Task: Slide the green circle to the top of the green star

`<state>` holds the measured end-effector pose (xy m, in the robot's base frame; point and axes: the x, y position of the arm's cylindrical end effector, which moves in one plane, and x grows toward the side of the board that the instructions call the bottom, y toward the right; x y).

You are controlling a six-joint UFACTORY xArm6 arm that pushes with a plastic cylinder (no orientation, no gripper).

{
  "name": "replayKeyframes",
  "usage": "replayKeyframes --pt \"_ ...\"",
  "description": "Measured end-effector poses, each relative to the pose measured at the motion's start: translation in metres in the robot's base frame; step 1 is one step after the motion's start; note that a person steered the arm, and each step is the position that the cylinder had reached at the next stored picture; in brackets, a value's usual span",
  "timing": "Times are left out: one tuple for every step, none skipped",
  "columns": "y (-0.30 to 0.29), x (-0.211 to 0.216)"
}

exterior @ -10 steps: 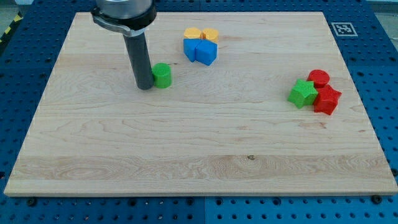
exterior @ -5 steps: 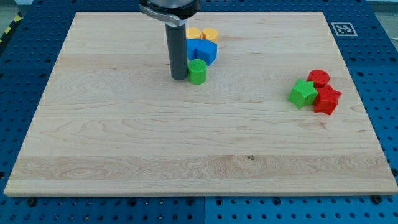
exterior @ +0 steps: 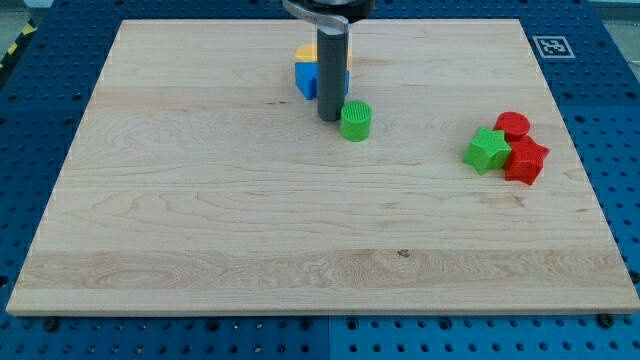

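Note:
The green circle (exterior: 355,121) lies on the wooden board, a little above the middle. My tip (exterior: 329,118) stands right against its left side, touching or nearly so. The green star (exterior: 486,150) lies far to the right, touching a red circle (exterior: 513,125) above-right of it and a red block (exterior: 526,161) to its right. The rod hides part of the blue blocks behind it.
Two blue blocks (exterior: 306,78) and two orange blocks (exterior: 306,51) cluster near the view's top, just behind the rod. The wooden board (exterior: 200,230) lies on a blue perforated table. A fiducial tag (exterior: 550,46) sits at the board's top right corner.
My tip has moved to the right, pushing the green circle along with it from the view's left past the blue and orange cluster. The other blocks have not moved.

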<state>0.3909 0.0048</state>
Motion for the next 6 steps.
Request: replayKeyframes --pt "0.0 0.014" --pt "0.039 0.014" --pt "0.062 0.013" --pt "0.068 0.005" --pt "0.069 -0.012" --pt "0.086 -0.015"
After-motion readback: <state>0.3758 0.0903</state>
